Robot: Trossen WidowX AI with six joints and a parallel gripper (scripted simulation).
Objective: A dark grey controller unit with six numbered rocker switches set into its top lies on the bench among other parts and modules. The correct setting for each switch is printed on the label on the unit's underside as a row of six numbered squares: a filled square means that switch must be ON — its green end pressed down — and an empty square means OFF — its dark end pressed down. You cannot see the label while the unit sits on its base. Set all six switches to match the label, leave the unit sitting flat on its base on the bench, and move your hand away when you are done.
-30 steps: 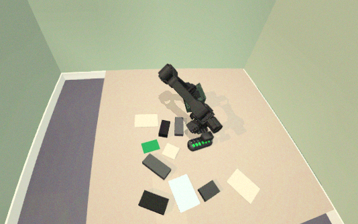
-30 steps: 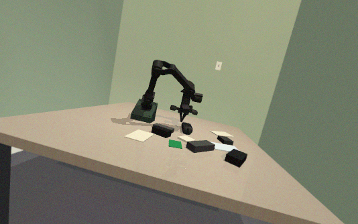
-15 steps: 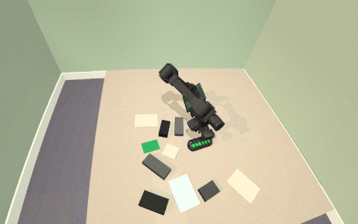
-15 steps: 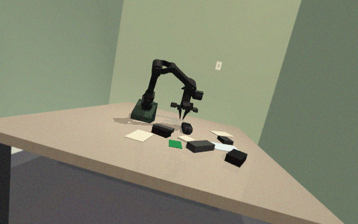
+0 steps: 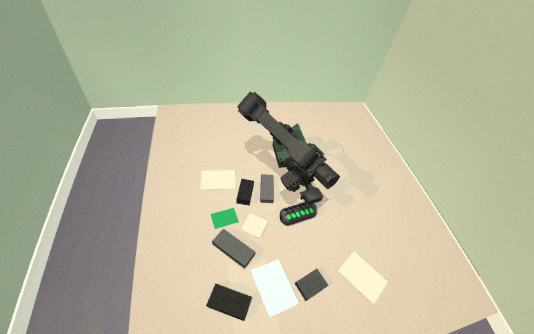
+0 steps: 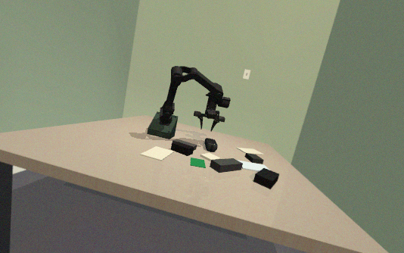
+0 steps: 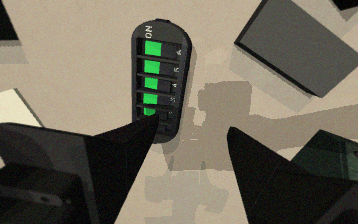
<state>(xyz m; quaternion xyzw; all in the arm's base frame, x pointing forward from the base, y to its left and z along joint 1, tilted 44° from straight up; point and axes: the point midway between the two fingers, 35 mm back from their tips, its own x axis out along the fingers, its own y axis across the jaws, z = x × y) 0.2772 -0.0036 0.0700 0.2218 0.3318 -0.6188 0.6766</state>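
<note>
The dark grey controller unit [image 5: 298, 218] [image 6: 210, 144] [image 7: 163, 78] sits flat on its base on the bench, switches facing up. Its row of rocker switches shows bright green ends on the side marked ON. In the wrist view the switches nearest me are partly hidden by my left finger. My gripper [image 5: 309, 197] [image 6: 206, 129] [image 7: 193, 125] hangs a little above the unit's near end. Its fingers are apart, with nothing between them. The underside label is hidden.
Left of the unit lie a black block [image 5: 245, 191], a grey block [image 5: 267, 188], a white card [image 5: 218, 179], a green card [image 5: 224, 218] and a cream card [image 5: 254, 225]. In front are a grey block [image 5: 233, 247] [image 7: 300, 45], a pale card [image 5: 274, 287] and more blocks. The arm's green base [image 6: 163, 126] stands behind.
</note>
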